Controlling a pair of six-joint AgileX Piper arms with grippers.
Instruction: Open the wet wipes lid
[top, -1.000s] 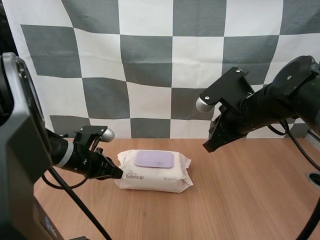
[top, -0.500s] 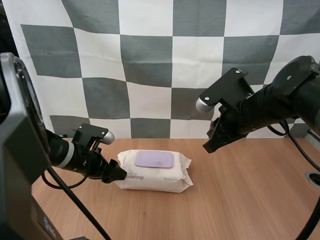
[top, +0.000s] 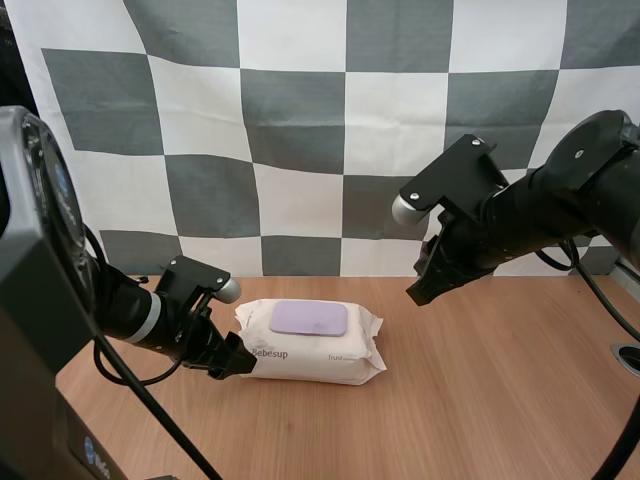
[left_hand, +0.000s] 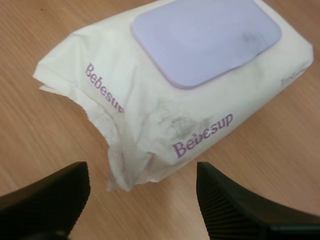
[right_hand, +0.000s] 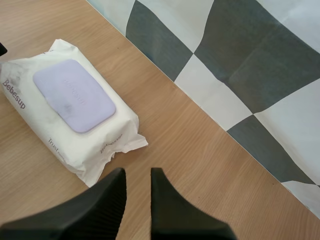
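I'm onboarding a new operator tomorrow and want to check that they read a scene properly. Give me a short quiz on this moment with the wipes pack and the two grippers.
1. True or false: the purple lid on the wet wipes pack is flipped open.
2. Where is the left gripper? A) at the pack's crimped end, fingers apart; B) pressing down on the lid; C) raised high, off to one side.
3. Which gripper hangs above the table, away from the pack?
Key: 1 false, the lid lies flat and shut. 2 A. 3 the right gripper.
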